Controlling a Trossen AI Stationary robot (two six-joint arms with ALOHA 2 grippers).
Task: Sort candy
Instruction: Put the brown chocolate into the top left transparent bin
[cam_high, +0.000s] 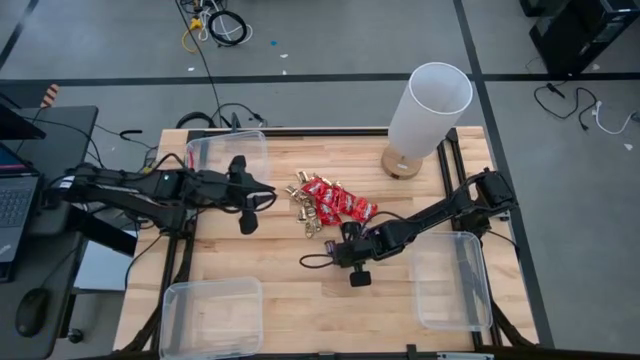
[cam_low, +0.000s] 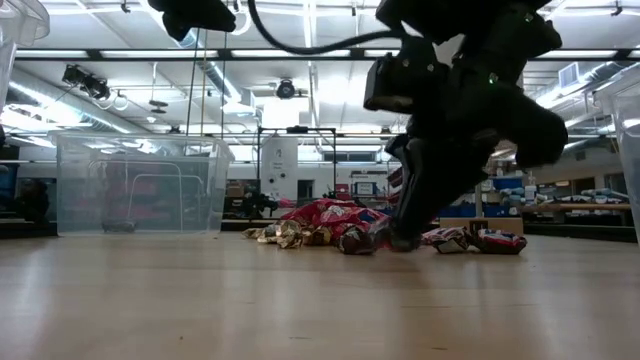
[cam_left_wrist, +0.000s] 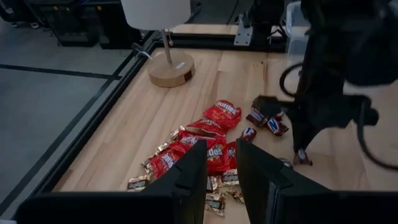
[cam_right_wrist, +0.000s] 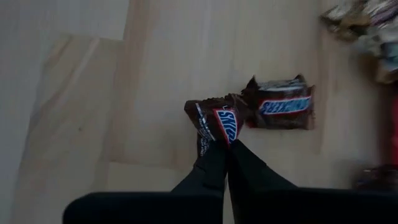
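Pinching a crinkled brown mini bar (cam_right_wrist: 219, 122), right fingers (cam_right_wrist: 214, 163), pale wood table (cam_right_wrist: 74, 93)

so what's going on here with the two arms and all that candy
The right claw is shut on a dark mini bar at the edge of the candy pile mid-table. The left claw waits above the table beside the pile. The three clear bins look empty.
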